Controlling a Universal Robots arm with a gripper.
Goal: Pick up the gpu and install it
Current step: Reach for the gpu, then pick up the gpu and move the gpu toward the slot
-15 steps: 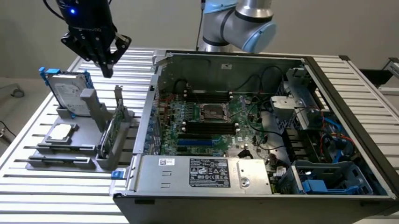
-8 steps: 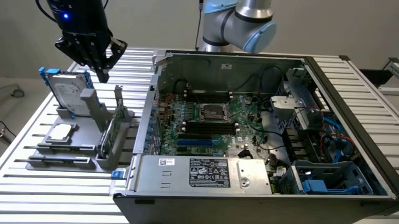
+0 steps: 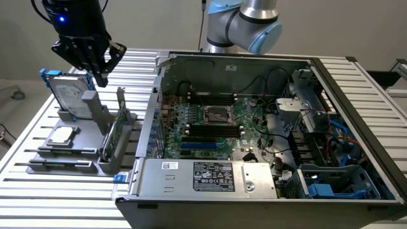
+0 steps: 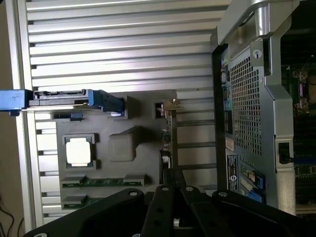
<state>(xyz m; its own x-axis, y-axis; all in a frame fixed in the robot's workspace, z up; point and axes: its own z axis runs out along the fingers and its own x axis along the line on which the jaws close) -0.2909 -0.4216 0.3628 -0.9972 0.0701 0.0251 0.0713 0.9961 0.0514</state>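
None of the installing is showing as done yet: the gpu (image 3: 109, 140) is standing on its long edge in a slot of the grey holder (image 3: 45, 151), not in the machine. The holder is sitting on the slatted table (image 3: 38, 200), toward the table's edge at the exterior view's left. The open computer case (image 3: 356, 109) is taking up the table beside it, reaching toward the opposite edge.

In the wrist view the gpu (image 4: 168, 131) is appearing edge-on as a thin strip rising from the holder (image 4: 123, 148), with its silver bracket at one end.

The gripper (image 3: 102, 78) is hanging above the gpu, away from the silver hard drive (image 3: 66, 93) in its blue frame, and is clear of the card. Its fingers are looking drawn together at the tips with nothing between them, so it is carrying nothing. From the wrist camera the gripper (image 4: 172, 183) is pointing down roughly in line with the card's edge, apart from it.

Inside the case the motherboard (image 3: 216, 124) is lying exposed, and the blue slot (image 3: 198, 144) near its front is looking unoccupied. I judge the work to be at its very start, with both the pick-up and the seating of the card remaining.
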